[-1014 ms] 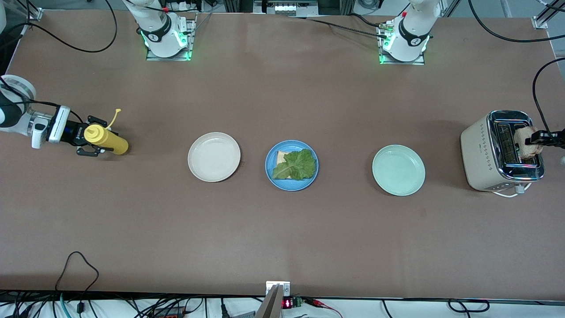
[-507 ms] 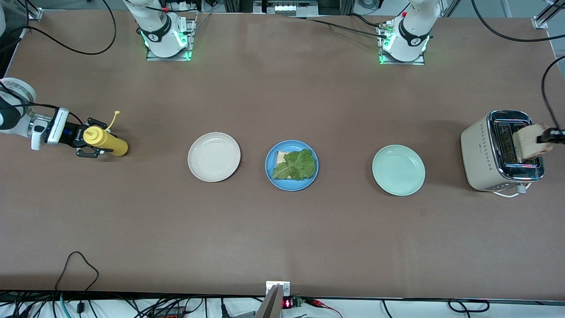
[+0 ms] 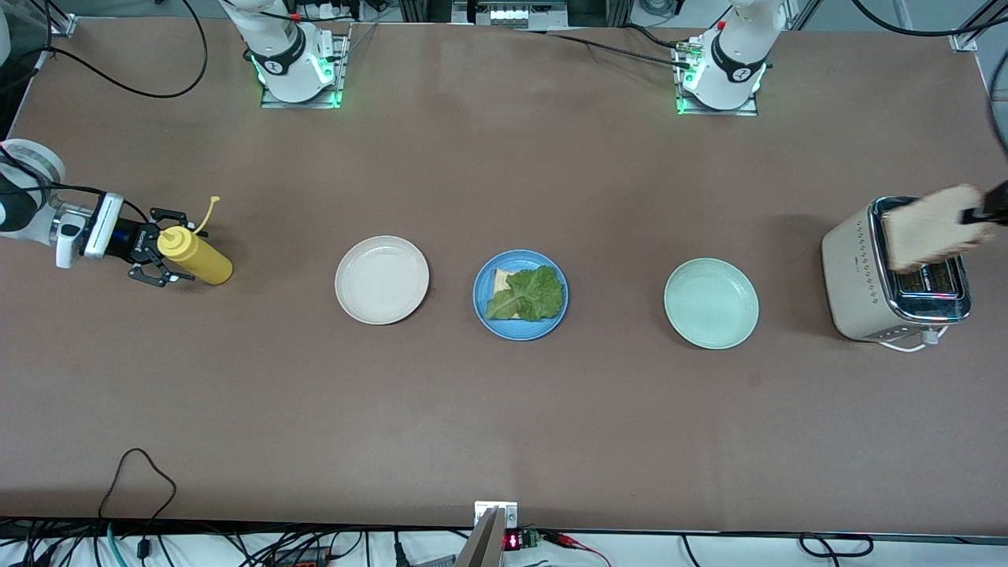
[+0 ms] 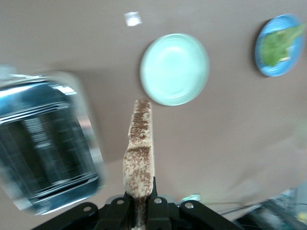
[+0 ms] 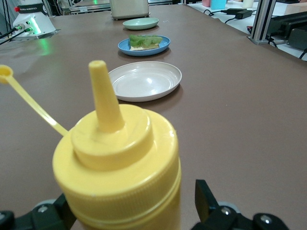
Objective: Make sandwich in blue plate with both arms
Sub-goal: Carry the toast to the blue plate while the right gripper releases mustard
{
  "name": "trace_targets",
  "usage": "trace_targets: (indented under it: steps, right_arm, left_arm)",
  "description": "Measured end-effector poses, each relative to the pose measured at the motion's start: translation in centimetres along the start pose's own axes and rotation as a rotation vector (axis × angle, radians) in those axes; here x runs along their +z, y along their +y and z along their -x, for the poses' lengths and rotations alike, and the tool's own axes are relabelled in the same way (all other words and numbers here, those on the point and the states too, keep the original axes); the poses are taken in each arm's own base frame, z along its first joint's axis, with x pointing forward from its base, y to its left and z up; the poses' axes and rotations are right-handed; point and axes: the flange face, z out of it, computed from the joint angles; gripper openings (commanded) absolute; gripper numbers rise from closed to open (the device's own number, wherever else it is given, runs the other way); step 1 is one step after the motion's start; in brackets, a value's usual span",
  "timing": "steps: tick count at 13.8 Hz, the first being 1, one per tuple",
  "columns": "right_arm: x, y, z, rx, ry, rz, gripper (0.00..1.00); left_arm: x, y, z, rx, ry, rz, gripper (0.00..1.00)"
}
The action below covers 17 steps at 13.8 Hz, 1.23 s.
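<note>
The left gripper hangs over the toaster at the left arm's end of the counter, its jaws pinching the edge of a slice of toasted bread. In the left wrist view the slice stands edge-on out of the jaws, clear of the toaster's slots.

At the right arm's end, the right gripper sits low beside the yellow squeeze bottle, jaws spread wide on either side of the cap without pressing it. The bottle stands on the counter with its small tethered cap hanging open off the nozzle.

The blue plate lies mid-counter, between the cream-white plate toward the right arm's end and the mint-green plate toward the left arm's end; the three are well apart. On the blue plate rests one bread slice topped by a ruffled lettuce leaf, which covers most of it.

No brand or label can be read on the bottle, the toaster or the plates.
</note>
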Motion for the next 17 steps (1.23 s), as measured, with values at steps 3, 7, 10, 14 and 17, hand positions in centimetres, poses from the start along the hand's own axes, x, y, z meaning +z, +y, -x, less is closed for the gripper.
trace_targets:
  steps: [3,7,10,14,17]
  right_arm:
    - [-0.1,0.1,0.0,-0.001,-0.001,0.002,1.0]
    - [-1.7,0.6,-0.6,-0.006,-0.017,0.027,1.0]
    - [-2.9,0.8,-1.0,-0.009,-0.028,0.046,1.0]
    - [-4.1,0.9,-1.5,-0.022,-0.046,0.051,1.0]
    - [-4.0,0.7,-1.5,-0.022,-0.054,0.033,1.0]
  left_arm:
    - [7.2,4.7,-5.5,-0.028,-0.023,0.113,0.01]
    - [15.2,13.8,-10.7,-0.042,0.005,0.172,0.01]
    - [20.4,19.2,-13.2,-0.018,0.022,0.238,0.01]
    - [28.0,26.2,-17.0,0.003,0.078,0.326,0.01]
    - [32.2,30.6,-18.5,0.0,0.131,0.376,0.01]
